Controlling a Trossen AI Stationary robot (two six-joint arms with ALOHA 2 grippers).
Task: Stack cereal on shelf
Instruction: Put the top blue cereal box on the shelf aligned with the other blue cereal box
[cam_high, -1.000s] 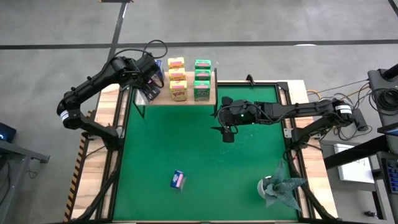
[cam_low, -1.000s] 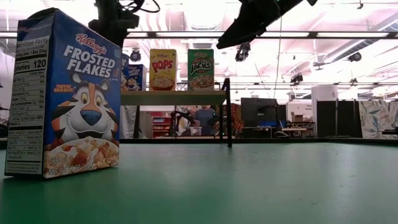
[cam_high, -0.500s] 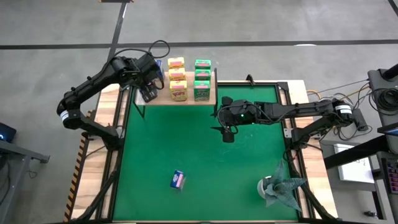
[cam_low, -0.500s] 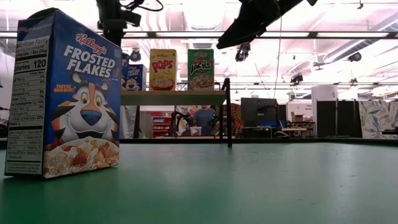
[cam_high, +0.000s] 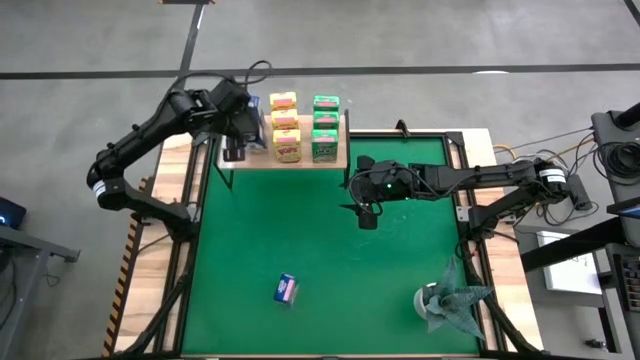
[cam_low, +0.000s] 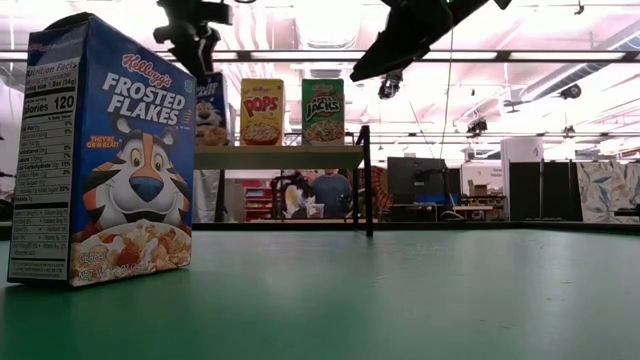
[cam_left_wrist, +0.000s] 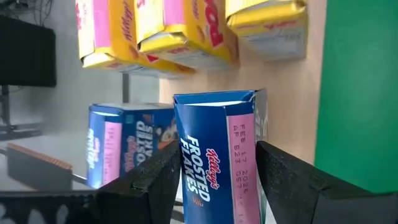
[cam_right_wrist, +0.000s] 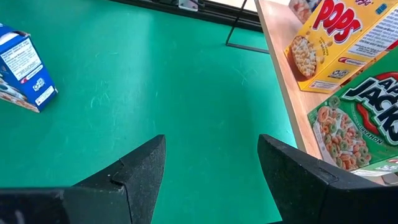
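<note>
1. Nearest, a lone Frosted Flakes box (cam_high: 286, 289) stands on the green mat (cam_high: 320, 240) around 6 o'clock, not yet shelved.
2. Right gripper (cam_high: 367, 216) idles mid-mat near 2 o'clock, jaws wide with nothing between them.
3. Farther, at 11 o'clock, left gripper (cam_high: 234, 152) clamps a second Frosted Flakes box (cam_left_wrist: 219, 155) over the wooden shelf (cam_high: 335, 157), beside another blue box (cam_left_wrist: 121, 143).
4. Judgement: lower it squarely, clear of the yellow Pops boxes (cam_high: 285, 125) and green Apple Jacks boxes (cam_high: 325, 125), then release.
5. Versus a second ago: left arm has swung farther back, and its box sits higher in the low view.
</note>
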